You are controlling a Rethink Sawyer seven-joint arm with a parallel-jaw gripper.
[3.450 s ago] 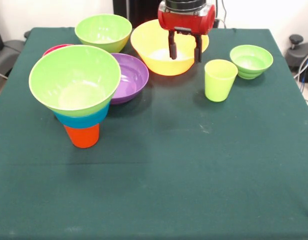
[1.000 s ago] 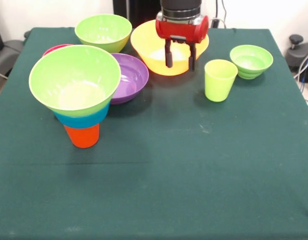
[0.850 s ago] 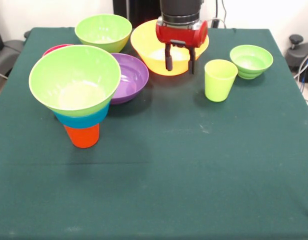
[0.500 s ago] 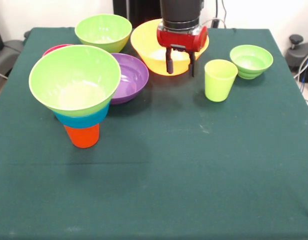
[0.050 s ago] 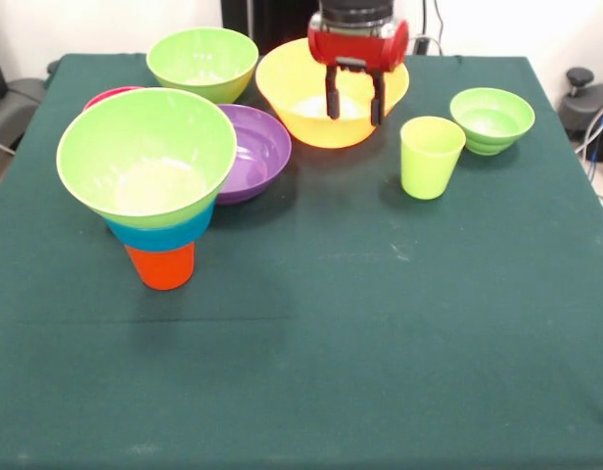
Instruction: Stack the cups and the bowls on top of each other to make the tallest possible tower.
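Observation:
On the left stands the tower (image 5: 150, 186): an orange cup (image 5: 161, 266) at the bottom, a blue bowl (image 5: 161, 235) on it and a big lime green bowl (image 5: 145, 157) on top. My gripper (image 5: 354, 101) hangs open and empty over the near right part of the yellow bowl (image 5: 292, 88). A purple bowl (image 5: 255, 149) lies between the tower and the yellow bowl. Another lime green bowl (image 5: 202, 61) sits at the back left. A lime green cup (image 5: 431, 157) and a small lime green bowl (image 5: 491, 119) stand to the right. A red rim (image 5: 111, 95) peeks out behind the tower.
A dark green cloth (image 5: 380, 323) covers the table. Black equipment (image 5: 587, 98) stands beyond the right edge, and a dark object (image 5: 8, 113) beyond the left edge.
The gripper dipped towards the yellow bowl's near rim, then rose again in the last half second, staying open. The cups and bowls have not moved.

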